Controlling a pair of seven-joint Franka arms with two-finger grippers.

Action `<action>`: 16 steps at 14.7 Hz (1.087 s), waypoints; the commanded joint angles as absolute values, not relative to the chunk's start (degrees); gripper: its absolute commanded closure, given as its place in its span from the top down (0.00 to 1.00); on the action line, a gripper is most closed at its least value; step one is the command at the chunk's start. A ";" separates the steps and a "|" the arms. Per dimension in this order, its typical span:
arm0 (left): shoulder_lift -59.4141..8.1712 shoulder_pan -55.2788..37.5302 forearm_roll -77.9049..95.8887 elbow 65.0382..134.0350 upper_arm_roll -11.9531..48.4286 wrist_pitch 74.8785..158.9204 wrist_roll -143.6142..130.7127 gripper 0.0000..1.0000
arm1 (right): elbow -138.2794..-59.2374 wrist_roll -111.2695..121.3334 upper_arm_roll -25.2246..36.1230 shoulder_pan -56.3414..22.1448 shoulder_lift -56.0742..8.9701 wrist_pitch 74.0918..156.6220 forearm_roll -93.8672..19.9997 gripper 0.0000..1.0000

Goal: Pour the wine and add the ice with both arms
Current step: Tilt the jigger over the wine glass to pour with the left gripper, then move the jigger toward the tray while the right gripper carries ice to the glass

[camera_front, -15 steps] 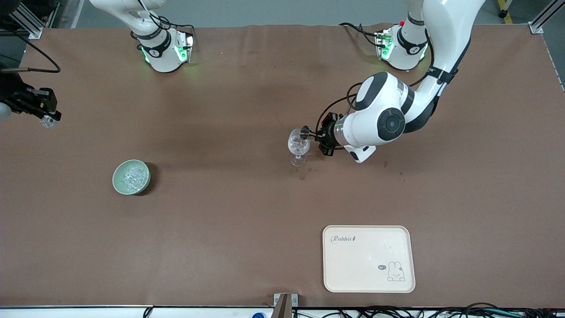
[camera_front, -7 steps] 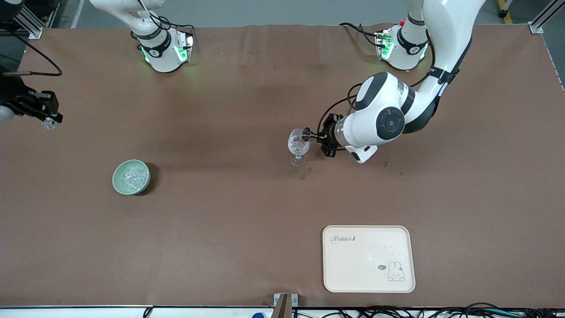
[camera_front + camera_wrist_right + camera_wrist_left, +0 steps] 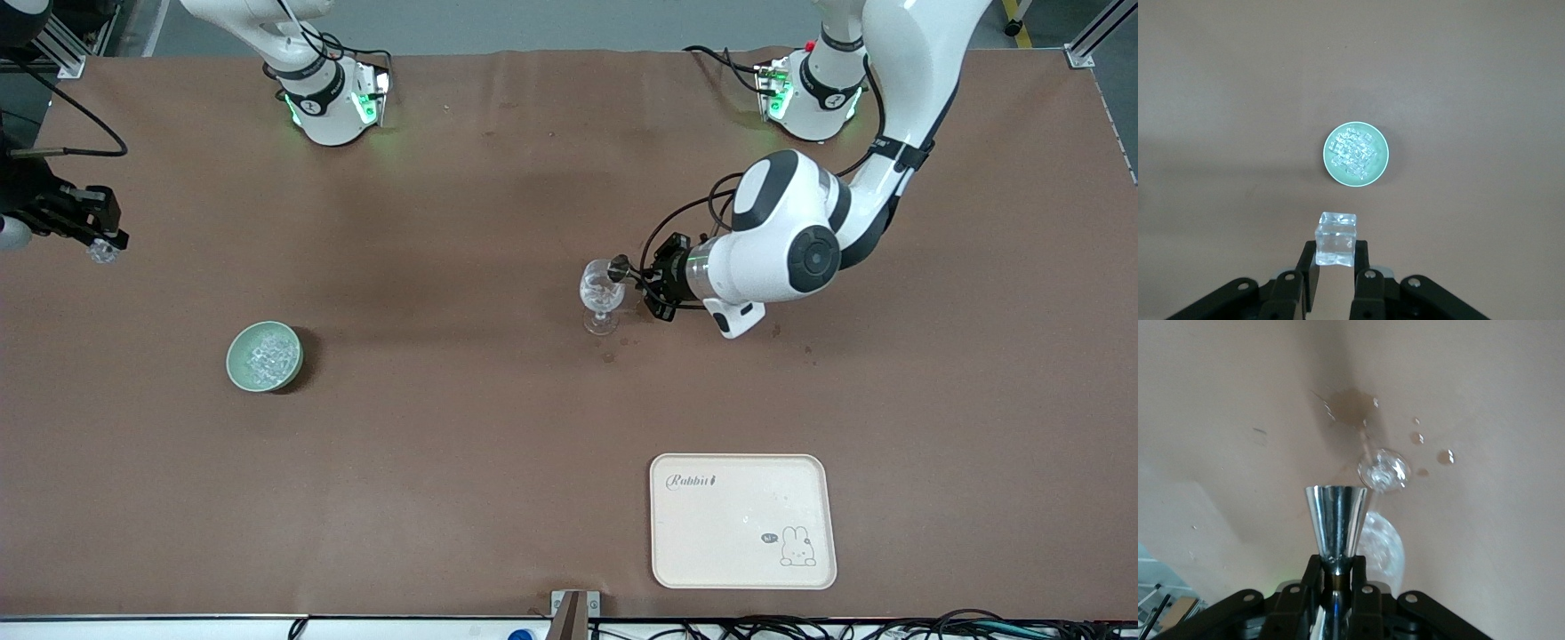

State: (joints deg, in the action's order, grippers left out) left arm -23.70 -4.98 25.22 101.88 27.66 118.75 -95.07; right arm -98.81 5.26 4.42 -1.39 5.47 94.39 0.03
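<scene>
Left gripper [image 3: 642,277], clamping its metal cup [image 3: 618,265], draws slightly back from the stemmed glass [image 3: 601,293] toward its own table end

Surfaces and finishes, both arms in view.

I see a matt brown table cover [image 3: 462,444], cloth-like and faintly creased, with small wet-looking spots near the clear, glossy stemmed glass [image 3: 601,298]. My left gripper [image 3: 1336,577], matt black plastic by the look, clamps a polished metal cone-shaped cup [image 3: 1336,523] with a mirror finish. My right gripper [image 3: 1335,263], same matt black, pinches a clear, glassy ice cube [image 3: 1335,239]. More ice [image 3: 1353,153] glints in a smooth pale green bowl [image 3: 236,367], glazed-looking. The cream tray [image 3: 676,551] looks smooth with a low sheen, likely plastic. Arm shells [image 3: 765,258] are glossy white.
</scene>
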 commanded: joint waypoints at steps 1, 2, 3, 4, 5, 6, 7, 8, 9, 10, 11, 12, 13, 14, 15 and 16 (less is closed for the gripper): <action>-23.20 -2.56 29.78 98.71 27.60 116.37 -90.01 0.01 | -99.32 4.75 4.57 -2.98 5.80 94.83 0.09 0.03; -24.25 -0.90 31.36 97.31 27.60 116.37 -88.61 0.01 | -99.14 2.92 4.57 -4.12 5.80 95.01 0.09 0.03; -25.30 0.60 32.25 95.55 27.60 116.37 -87.11 0.01 | -99.05 0.03 4.57 -5.44 5.71 95.44 -0.17 0.03; -26.79 1.92 33.13 93.80 27.60 116.37 -85.79 0.01 | -99.05 -3.13 4.57 -7.36 5.36 96.41 -0.35 0.03; -28.63 3.50 34.70 91.78 27.60 116.37 -84.74 0.01 | -99.05 -6.64 4.57 -9.99 4.75 97.81 -0.26 0.03; -30.83 4.56 36.89 88.80 27.60 116.45 -84.03 0.01 | -98.70 -10.94 4.57 -12.46 3.96 98.87 -0.35 0.04; -32.68 5.35 38.48 86.16 27.60 116.37 -83.68 0.01 | -97.57 -15.34 4.57 -15.00 2.39 99.83 -0.53 0.04; -34.61 6.41 40.06 84.31 27.60 116.45 -82.80 0.01 | -96.25 -18.34 4.57 -17.55 0.72 100.19 -0.70 0.04; -36.37 7.37 42.69 82.72 27.68 116.63 -80.97 0.01 | -93.89 -21.33 4.57 -20.01 -1.47 100.20 -0.70 0.04; -38.56 8.77 47.59 81.31 27.60 116.89 -78.60 0.01 | -91.00 -25.10 4.57 -22.39 -4.37 100.20 -0.79 0.04; -40.15 10.27 51.73 80.52 27.42 117.07 -75.36 0.01 | -88.70 -28.96 4.57 -24.94 -7.18 100.20 -0.79 0.04; -42.17 11.94 55.42 79.99 27.25 117.07 -70.80 0.01 | -86.16 -34.40 4.57 -28.35 -10.17 100.20 -0.44 0.04; -43.75 13.17 58.07 79.72 27.16 117.24 -67.18 0.01 | -83.96 -39.06 4.57 -31.00 -12.63 100.28 -0.35 0.04; -45.94 14.49 60.97 78.85 26.98 117.59 -64.71 0.01 | -82.11 -42.42 4.57 -33.11 -14.66 100.28 -0.44 0.04; -47.71 15.28 62.82 78.05 26.98 117.95 -63.38 0.01 | -80.96 -44.89 4.57 -36.09 -16.42 100.28 -0.44 0.04; -49.29 15.73 63.71 77.09 26.98 118.82 -62.76 0.01 | -80.08 -46.39 4.57 -38.91 -17.91 100.37 -0.18 0.04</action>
